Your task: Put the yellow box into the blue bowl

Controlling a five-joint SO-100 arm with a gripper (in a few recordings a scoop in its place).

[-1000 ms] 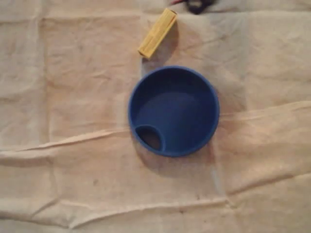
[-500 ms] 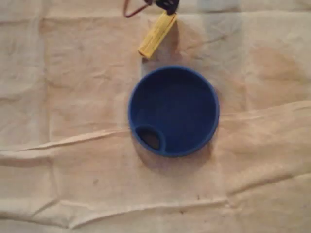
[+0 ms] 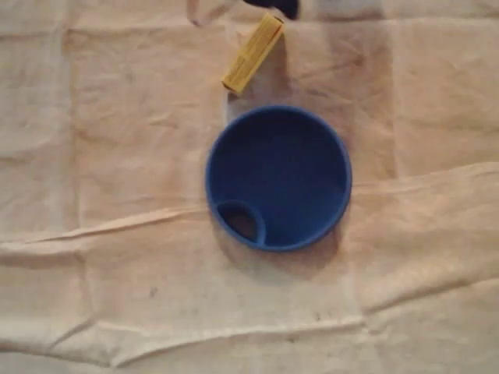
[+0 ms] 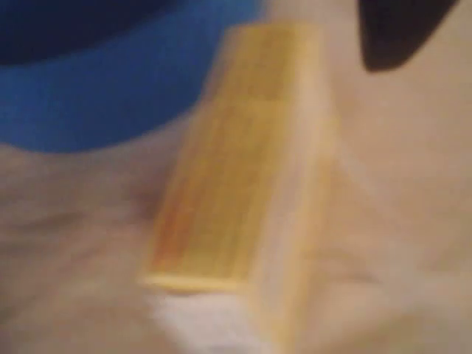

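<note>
1. Overhead view. The yellow box (image 3: 252,53) lies flat on the cloth (image 3: 117,156) at upper centre of the frame. It is set on a diagonal, its upper end near the top edge and its lower end pointing down-left. It sits just above the blue bowl (image 3: 212,167) and apart from it, not inside.
2. Same view. The bowl is at mid-frame, upright, with nothing loose in it. A small rounded pocket (image 3: 242,222) is built into its lower-left inner wall.
3. Same view. The gripper (image 3: 283,6) is a dark shape cut off by the top edge, right by the upper end of the box. I cannot tell whether its jaws are spread or closed, or whether it is touching the box.
4. Wrist view, blurred. The box (image 4: 243,162) runs down the middle of the frame, very close to the lens. The bowl wall (image 4: 96,81) is at upper left, and one dark finger (image 4: 398,29) is at upper right, clear of the box.
5. Judgement: the step in hand is the approach to the grasp, and the box is not yet lifted.
6. Next move calls for the jaws to straddle the narrow width of the box, close, lift clear of the rim, carry it over the bowl and release.
7. Count: one box, one bowl, one gripper, one cloth.
</note>
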